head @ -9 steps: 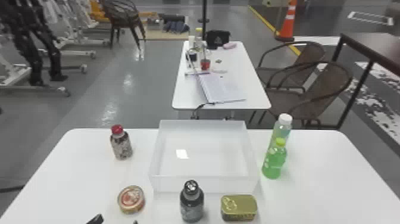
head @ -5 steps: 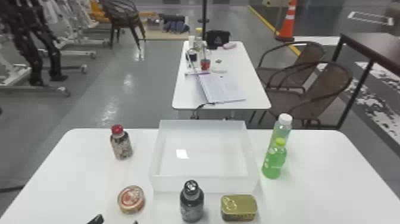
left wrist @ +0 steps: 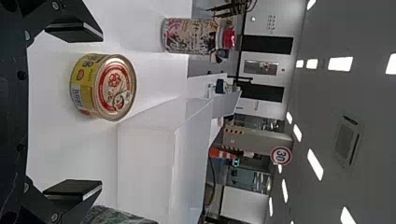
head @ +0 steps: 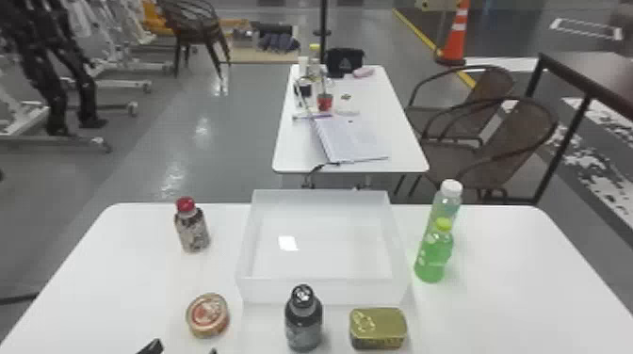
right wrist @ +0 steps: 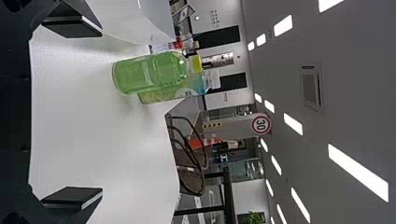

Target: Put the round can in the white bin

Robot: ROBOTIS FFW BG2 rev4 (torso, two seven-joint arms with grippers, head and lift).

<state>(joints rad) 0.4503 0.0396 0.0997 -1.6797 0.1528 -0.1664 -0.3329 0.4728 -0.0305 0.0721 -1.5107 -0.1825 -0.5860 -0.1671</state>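
Kinda big indoor space, shiny grey floor (head: 155, 150) with a yellow line (head: 419, 33) on it. Past the white worktop (head: 494, 282) there's a second white table (head: 353, 141) with an open notebook (head: 351, 139), and two brown wicker-looking chairs (head: 511, 136) to its right. Orange traffic cone (head: 457, 35) farther back. Wrist views show bright rectangular ceiling lights (left wrist: 315, 164), pale walls (left wrist: 268, 23) and a round "30" sign (left wrist: 281, 156) lol.

Far out beyond the fingertips of the left gripper (head: 183, 349) and right gripper (right wrist: 102, 112), a round, red-rimmed white sign (left wrist: 281, 155) reads "30".
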